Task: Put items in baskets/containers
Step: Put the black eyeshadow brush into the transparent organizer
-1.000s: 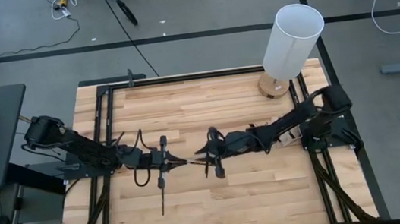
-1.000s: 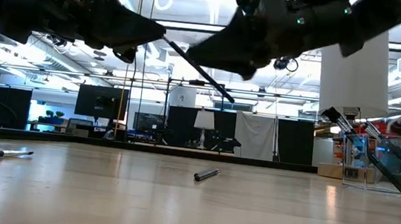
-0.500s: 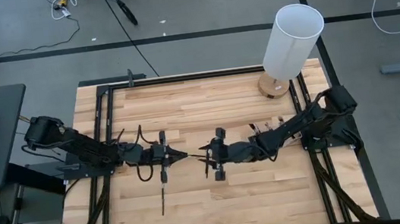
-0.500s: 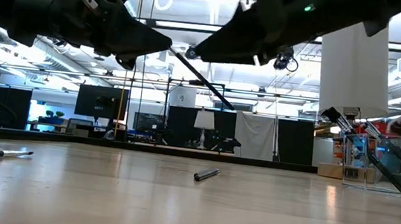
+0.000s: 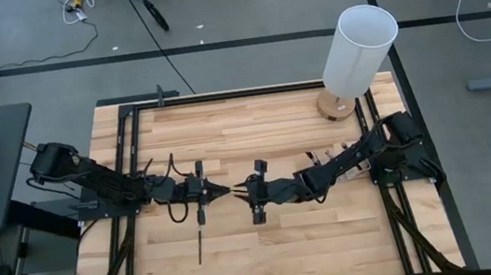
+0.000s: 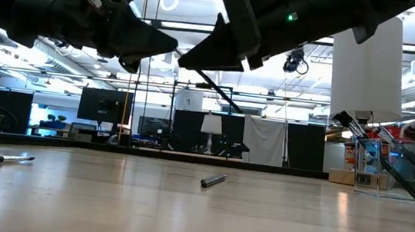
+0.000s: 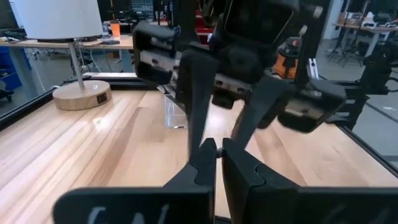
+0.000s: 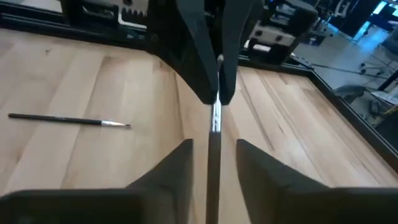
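My left gripper [image 5: 223, 193] and my right gripper [image 5: 242, 192] meet tip to tip above the middle of the table. The left one is shut on a thin dark brush [image 8: 213, 134] with a silver ferrule, held in the air. The right gripper [image 8: 213, 149] is open, with one finger on either side of the brush's handle and a gap showing on both sides. A second brush [image 5: 200, 245] lies flat on the wood near the left arm. The clear holder [image 6: 395, 168] stands by the right arm's base with several brushes leaning in it. My left gripper pinches the brush between its two fingers [image 8: 204, 68] at the end just beyond the silver ferrule [image 8: 215, 119]. The fingers come level from the table's left. The brush is lifted clear and slants down away from them [image 6: 215, 82] toward the right gripper.
A white lamp [image 5: 357, 49] on a round wooden base stands at the far right corner. A short dark stick [image 6: 214, 180] lies on the table under the grippers. Bare wood stretches along the near and far sides of the table.
My right gripper has barely moved and is still close to the left gripper. The left gripper and the brush have stayed about where they were.
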